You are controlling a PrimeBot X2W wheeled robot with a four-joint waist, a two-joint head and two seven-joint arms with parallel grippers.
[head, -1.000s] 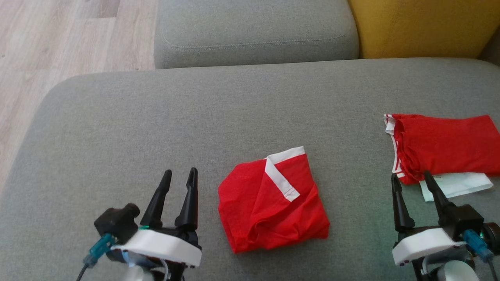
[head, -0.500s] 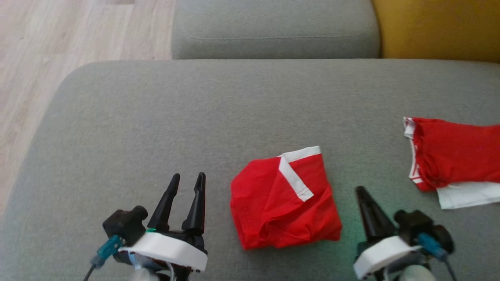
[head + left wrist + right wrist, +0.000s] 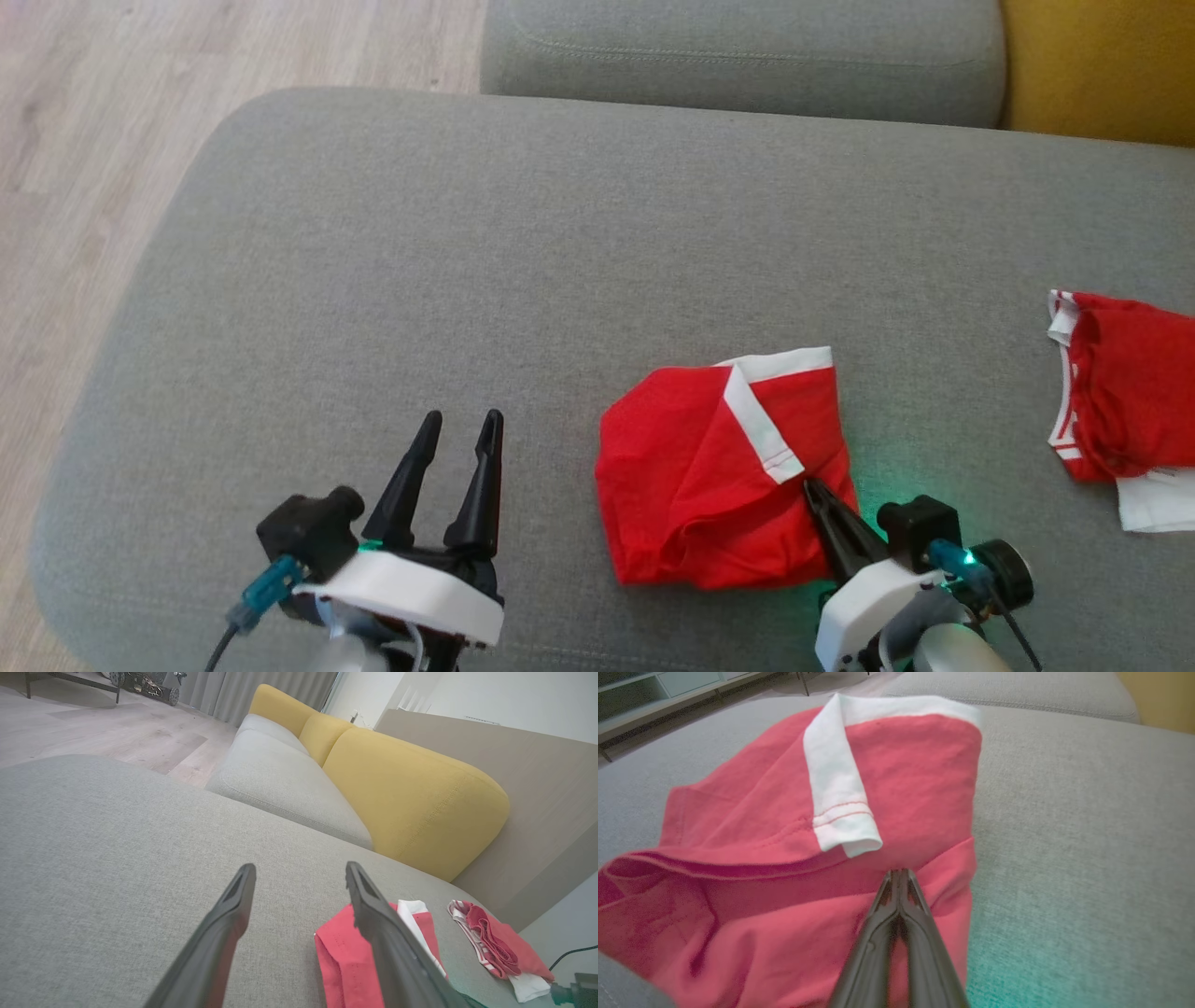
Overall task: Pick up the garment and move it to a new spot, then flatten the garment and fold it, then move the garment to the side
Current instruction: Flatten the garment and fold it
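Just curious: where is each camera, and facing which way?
Head view: on the head, looking down at the grey cushion; left claw and right claw below.
Left wrist view: on that wrist, along its open claw toward the yellow backrest.
Right wrist view: on that wrist, along its shut claw at the red garment.
All share that garment.

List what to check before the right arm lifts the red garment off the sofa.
1. Right gripper shut: ok.
2. Its tips on the red garment: ok.
3. Cloth actually pinched: cannot tell.
4. Left gripper open, apart from the garment: ok.
5. Bare sofa cushion left of the garment for a new spot: ok.
6. Other red clothes apart from the garment: ok.
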